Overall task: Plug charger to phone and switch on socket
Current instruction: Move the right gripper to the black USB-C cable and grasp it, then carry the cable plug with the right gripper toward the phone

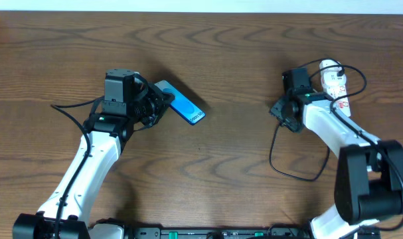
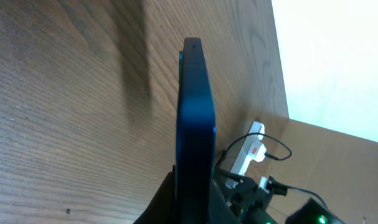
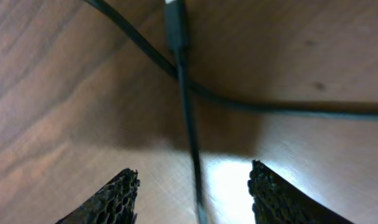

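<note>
The phone [image 1: 186,107], blue screen up, is held tilted above the wood table, and my left gripper [image 1: 162,99] is shut on its near end. In the left wrist view the phone [image 2: 195,106] shows edge-on between the fingers [image 2: 192,202]. The white socket strip [image 1: 334,82] with red marks lies at the far right and also shows in the left wrist view [image 2: 250,151]. The black charger cable [image 1: 273,161] loops in front of the right arm. My right gripper [image 1: 281,110] is open, low over the table; the cable [image 3: 187,118] runs between its fingers [image 3: 195,193], connector tip [image 3: 176,28] ahead.
The wooden table [image 1: 228,53] carries nothing else. A second stretch of black cable [image 3: 288,111] crosses under the connector in the right wrist view. The table's far edge meets a pale wall [image 2: 338,56].
</note>
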`<state>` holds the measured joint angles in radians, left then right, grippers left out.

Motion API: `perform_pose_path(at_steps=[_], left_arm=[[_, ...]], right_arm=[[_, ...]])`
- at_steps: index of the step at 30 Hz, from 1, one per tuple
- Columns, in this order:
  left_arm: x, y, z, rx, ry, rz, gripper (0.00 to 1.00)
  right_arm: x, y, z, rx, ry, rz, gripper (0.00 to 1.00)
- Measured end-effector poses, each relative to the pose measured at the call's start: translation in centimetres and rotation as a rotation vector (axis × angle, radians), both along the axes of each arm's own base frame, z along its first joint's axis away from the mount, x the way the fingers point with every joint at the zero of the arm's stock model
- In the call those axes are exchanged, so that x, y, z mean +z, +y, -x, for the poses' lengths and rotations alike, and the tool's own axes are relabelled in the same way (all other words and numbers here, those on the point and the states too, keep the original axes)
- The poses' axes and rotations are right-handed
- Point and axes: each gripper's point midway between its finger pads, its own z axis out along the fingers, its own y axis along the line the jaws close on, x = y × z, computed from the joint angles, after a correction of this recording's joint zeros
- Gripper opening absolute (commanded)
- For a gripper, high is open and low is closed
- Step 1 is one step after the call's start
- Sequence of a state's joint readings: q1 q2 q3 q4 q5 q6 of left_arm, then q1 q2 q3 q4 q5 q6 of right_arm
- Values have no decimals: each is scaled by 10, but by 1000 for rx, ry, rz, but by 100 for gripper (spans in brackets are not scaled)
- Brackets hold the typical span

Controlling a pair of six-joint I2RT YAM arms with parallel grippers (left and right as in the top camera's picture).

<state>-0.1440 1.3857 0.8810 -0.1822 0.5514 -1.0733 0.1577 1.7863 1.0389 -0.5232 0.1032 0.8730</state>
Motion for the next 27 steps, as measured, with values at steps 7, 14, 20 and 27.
perform_pose_path(at_steps=[7,14,20,27], left_arm=[[0,0,0,0,1,0,7],[0,0,0,0,1,0,7],[0,0,0,0,0,-1,7],[0,0,0,0,0,-1,7]], right_arm=[[-13,2,-22,-26,-52,-18,1],[16,22,-25,115,-106,-92,1],[132,68,-19,495,-400,-37,2],[84,130,31,871,-207,22,1]])
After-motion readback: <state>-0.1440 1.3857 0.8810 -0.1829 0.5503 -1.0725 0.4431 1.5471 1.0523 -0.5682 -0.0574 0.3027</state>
